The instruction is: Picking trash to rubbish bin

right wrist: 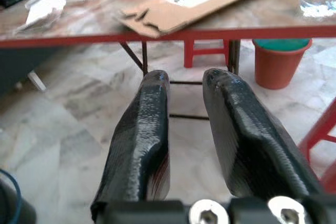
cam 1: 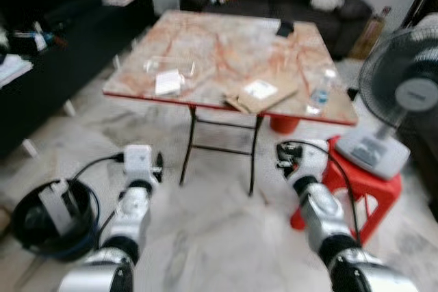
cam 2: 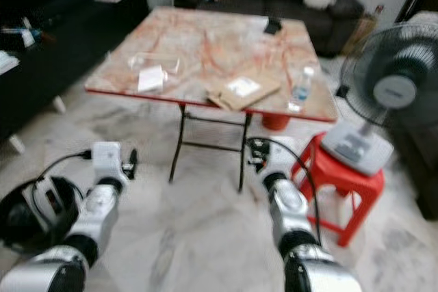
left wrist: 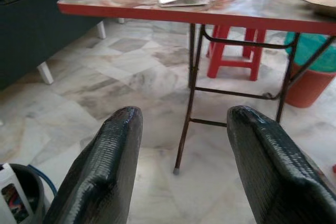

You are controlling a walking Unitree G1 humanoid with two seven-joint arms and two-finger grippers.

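Marble floor, folding table, fan, red stool

Head pair looks forward-down at folding table; both wrist cameras low, facing same table's near edge.

Left pincer spread, right pincer narrower.

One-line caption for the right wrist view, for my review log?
Right gripper, fingers slightly apart and empty, points below the table edge where a torn cardboard mailer lies; orange bucket beyond.
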